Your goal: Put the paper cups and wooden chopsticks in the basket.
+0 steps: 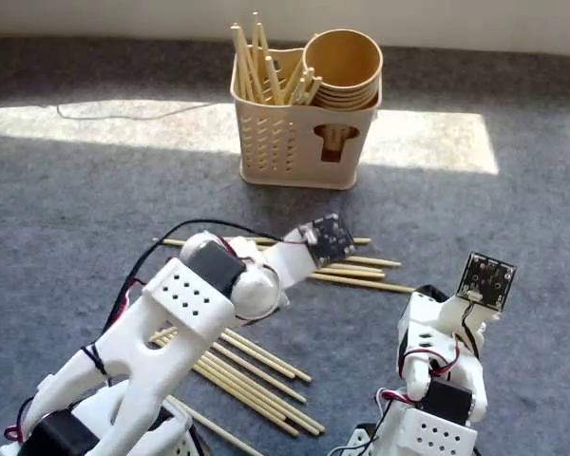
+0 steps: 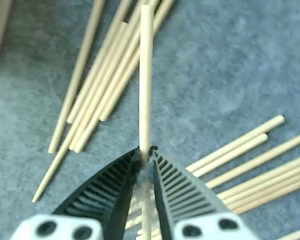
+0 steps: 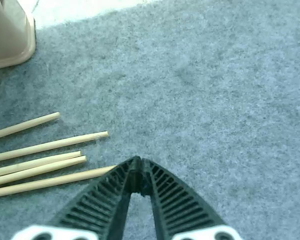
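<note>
Grey carpet beneath left end effector tight around one chopstick; right end effector closed.

Indoor room with a grey carpet, a sunlight patch, a loose cable and a pale wall.

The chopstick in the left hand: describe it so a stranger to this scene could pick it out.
Start at the beige basket at the back of the grey carpet; loose chopsticks lie in front of it. The left hand is shut on one chopstick there. It alone sticks straight out of the hand; the rest lie free.
</note>
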`<action>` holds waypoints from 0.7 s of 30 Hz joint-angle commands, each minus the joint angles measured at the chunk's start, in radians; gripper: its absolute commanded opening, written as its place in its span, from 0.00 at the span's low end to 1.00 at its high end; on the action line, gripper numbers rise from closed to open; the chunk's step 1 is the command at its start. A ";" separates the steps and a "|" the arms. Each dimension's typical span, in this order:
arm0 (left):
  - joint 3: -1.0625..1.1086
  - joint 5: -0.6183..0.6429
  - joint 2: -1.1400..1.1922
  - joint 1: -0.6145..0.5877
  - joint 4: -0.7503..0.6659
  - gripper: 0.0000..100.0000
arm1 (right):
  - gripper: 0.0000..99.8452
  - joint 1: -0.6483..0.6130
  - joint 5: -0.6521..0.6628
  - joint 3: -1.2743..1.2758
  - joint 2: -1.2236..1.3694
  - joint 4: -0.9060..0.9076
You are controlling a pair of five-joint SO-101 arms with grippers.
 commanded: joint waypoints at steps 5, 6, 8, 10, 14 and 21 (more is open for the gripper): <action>-0.266 0.118 -0.030 -0.091 0.005 0.01 | 0.01 0.010 -0.003 0.119 -0.012 -0.022; -0.297 0.118 -0.030 -0.090 0.005 0.01 | 0.01 0.010 -0.003 0.119 -0.012 -0.022; -0.372 0.118 -0.030 -0.090 0.005 0.01 | 0.01 0.010 -0.003 0.119 -0.012 -0.022; -0.444 0.118 -0.030 -0.094 -0.012 0.01 | 0.01 0.010 -0.003 0.119 -0.012 -0.022; -0.533 0.120 -0.030 -0.094 -0.107 0.01 | 0.01 0.010 -0.003 0.119 -0.012 -0.022; -0.552 0.120 -0.024 -0.096 -0.385 0.01 | 0.01 0.010 -0.003 0.119 -0.012 -0.022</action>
